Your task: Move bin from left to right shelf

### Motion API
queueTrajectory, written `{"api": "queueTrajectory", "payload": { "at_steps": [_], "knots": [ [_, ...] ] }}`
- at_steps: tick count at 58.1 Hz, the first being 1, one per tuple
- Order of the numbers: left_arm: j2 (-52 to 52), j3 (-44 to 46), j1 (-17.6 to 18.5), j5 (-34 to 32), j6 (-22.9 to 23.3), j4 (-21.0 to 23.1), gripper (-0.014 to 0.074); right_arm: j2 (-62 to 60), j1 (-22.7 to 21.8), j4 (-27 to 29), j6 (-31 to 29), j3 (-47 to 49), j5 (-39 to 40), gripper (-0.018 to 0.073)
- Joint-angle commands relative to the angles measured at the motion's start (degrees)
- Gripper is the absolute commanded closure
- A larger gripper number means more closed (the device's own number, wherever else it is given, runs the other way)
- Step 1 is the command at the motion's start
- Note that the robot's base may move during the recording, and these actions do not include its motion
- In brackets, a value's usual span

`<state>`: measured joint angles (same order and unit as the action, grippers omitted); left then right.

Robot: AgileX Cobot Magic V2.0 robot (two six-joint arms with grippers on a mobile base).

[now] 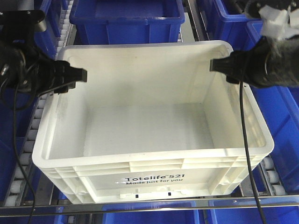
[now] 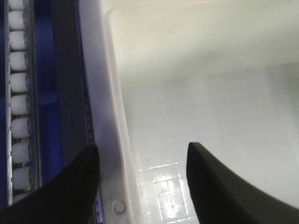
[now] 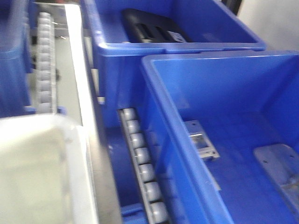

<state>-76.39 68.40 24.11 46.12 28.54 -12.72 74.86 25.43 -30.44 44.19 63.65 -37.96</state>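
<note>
front view, left claw [image 2: 142, 179] straddling bin [image 1: 149, 126] rim, blue totes [image 1: 128, 18] close behind

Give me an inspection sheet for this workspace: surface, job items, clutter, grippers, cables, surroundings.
Surface: roller rack with white rollers and a steel front bar.
Job's things: white bin, empty, upright on the rack, print facing the camera.
Clutter: metal parts in the near blue tote; a black object in the tote behind it.
Grippers: left gripper open, straddling the bin's left wall; right gripper at the right rim, state unclear.
Cables: black cables hang from both arms, the right one draped across the bin.
Surroundings: blue totes behind and on both sides.
</note>
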Motion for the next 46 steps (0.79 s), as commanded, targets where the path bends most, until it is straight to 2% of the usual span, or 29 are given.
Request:
{"api": "queueTrajectory", "payload": {
  "at_steps": [1,7,14,20,31,38,46],
  "knots": [
    [5.12,-3.49,0.62,-8.61,0.07,-1.06,0.0195,-5.28,-0.25,-2.68,-1.19,-2.31,10.21,0.0155],
    [11.50,-8.95,0.62,-14.59,-1.30,-1.06,0.0195,-10.83,-0.25,-2.55,-5.74,-6.91,14.03,0.0155],
    [18.89,-14.67,0.62,-20.83,-5.63,-0.84,0.0195,-17.62,-0.25,-1.70,-11.06,-10.94,14.29,0.0155],
    [25.58,-19.30,0.62,-23.90,-6.86,-0.84,0.0195,-24.22,-0.25,0.08,-14.14,-15.45,14.46,0.0155],
    [36.66,-28.08,0.62,-26.47,-7.59,-0.84,0.0195,-38.68,-0.25,1.40,-18.13,-24.37,14.72,0.0155],
    [44.45,-33.21,0.62,-26.47,-10.55,-0.40,0.0195,-48.53,-0.25,1.70,-18.74,-29.50,14.58,0.0155],
    [54.73,-38.96,0.62,-24.80,-13.10,1.66,0.0196,-60.85,-0.25,7.88,-22.64,-35.11,13.96,0.0155]
  ]
}}
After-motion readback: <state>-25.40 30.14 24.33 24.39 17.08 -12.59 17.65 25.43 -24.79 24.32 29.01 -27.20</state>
